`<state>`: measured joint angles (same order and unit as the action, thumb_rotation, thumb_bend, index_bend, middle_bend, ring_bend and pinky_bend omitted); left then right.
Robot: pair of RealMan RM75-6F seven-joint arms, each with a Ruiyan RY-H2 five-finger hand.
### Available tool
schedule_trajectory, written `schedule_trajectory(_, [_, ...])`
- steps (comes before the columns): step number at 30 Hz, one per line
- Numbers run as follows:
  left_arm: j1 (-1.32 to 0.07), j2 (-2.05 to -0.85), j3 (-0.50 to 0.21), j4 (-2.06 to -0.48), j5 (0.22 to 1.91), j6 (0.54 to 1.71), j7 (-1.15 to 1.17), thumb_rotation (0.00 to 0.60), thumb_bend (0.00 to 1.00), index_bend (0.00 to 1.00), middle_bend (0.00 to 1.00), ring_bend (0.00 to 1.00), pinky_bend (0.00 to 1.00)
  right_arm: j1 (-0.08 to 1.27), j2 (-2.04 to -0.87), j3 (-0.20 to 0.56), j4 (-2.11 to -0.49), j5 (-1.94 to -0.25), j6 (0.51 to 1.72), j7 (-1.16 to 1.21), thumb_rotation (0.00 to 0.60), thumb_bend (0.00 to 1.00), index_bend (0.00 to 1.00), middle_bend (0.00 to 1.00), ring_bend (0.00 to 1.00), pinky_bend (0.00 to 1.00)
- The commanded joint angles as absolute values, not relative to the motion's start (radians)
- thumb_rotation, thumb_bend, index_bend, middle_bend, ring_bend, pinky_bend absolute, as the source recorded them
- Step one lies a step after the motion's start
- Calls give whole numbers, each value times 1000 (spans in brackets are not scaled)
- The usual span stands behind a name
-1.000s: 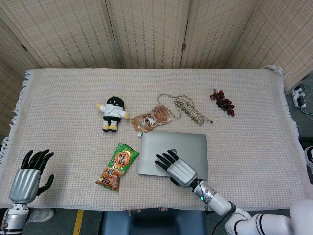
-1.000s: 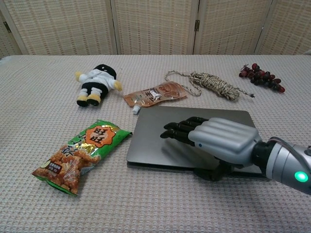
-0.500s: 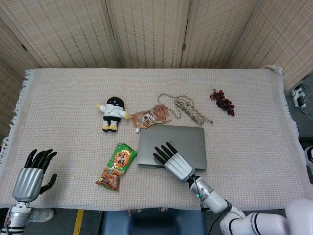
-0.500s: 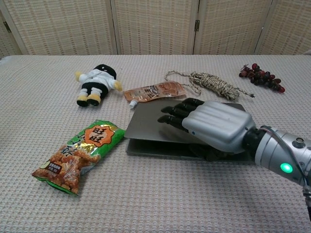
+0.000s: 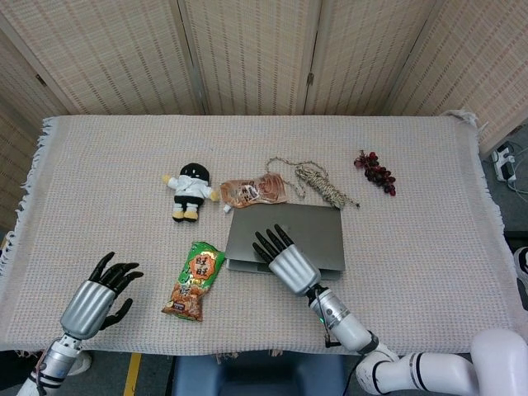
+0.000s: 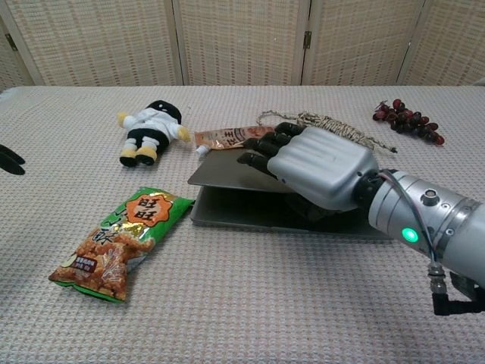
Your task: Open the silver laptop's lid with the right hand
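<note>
The silver laptop (image 5: 318, 235) lies at the table's middle front, its lid (image 6: 221, 173) raised a little at the front edge above the base (image 6: 242, 214). My right hand (image 5: 287, 262) grips the lid's front edge, fingers spread flat on top; in the chest view the right hand (image 6: 318, 167) covers much of the lid, and the thumb is hidden beneath it. My left hand (image 5: 99, 299) hovers over the table's front left with its fingers apart and holds nothing. Only the fingertips (image 6: 9, 158) of that hand show at the chest view's left edge.
A green snack bag (image 5: 196, 280) lies just left of the laptop. An orange pouch (image 5: 252, 191) touches the laptop's far edge, with a rope coil (image 5: 318, 181) beside it. A small doll (image 5: 190, 191) sits further left, dark grapes (image 5: 375, 172) at the far right.
The right hand has lifted the lid's front edge off the base, and the laptop has slid away, nudging the pouch. The left hand has moved right and forward over the table.
</note>
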<state>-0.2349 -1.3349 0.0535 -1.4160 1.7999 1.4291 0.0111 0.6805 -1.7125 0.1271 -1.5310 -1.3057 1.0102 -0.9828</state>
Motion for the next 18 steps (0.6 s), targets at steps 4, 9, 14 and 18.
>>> schedule_trajectory(4, [-374, -1382, 82, -1417, 1865, 1246, 25, 600, 676, 226, 199, 162, 11, 694, -1718, 128, -1532, -1287, 1017, -1000, 600, 602, 0, 0, 0, 0])
schedule_trajectory(9, [-453, -1415, 54, -1460, 1821, 1115, 67, 600, 705, 143, 127, 90, 0, 701, -1722, 125, -1531, -1274, 1029, -1011, 600, 601, 0, 0, 0, 0])
schedule_trajectory(14, [-495, -1442, 41, -1488, 1784, 1032, 153, 600, 720, 98, 83, 54, 0, 706, -1720, 122, -1535, -1265, 1041, -1023, 600, 601, 0, 0, 0, 0])
schedule_trajectory(18, [-516, -1462, 25, -1520, 1738, 982, 248, 600, 721, 62, 56, 24, 0, 711, -1720, 121, -1536, -1256, 1049, -1031, 600, 601, 0, 0, 0, 0])
